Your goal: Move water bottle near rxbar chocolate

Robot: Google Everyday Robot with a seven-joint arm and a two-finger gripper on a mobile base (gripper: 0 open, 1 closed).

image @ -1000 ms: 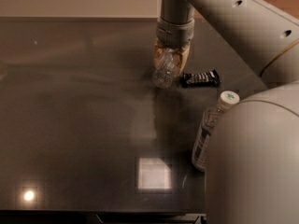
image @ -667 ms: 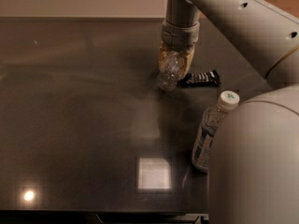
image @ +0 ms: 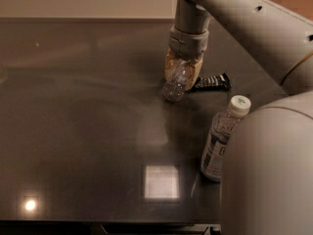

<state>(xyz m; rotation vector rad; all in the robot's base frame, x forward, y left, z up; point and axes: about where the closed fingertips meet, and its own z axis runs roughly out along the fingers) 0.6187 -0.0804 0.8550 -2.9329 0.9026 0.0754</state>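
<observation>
Over the last second the gripper has lowered the water bottle, tilted, to or just above the table, just left of the rxbar chocolate; placement appears nearly complete. Its fingers remain clamped on the bottle's upper part. A larger bottle stands apart, obstructing nothing.

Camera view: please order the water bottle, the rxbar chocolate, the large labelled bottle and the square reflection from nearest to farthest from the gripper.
The gripper is at the upper centre of the picture.
1. water bottle: held between its fingers.
2. rxbar chocolate: lying just to the picture's right of it.
3. large labelled bottle: upright, lower right.
4. square reflection: bottom centre.
</observation>
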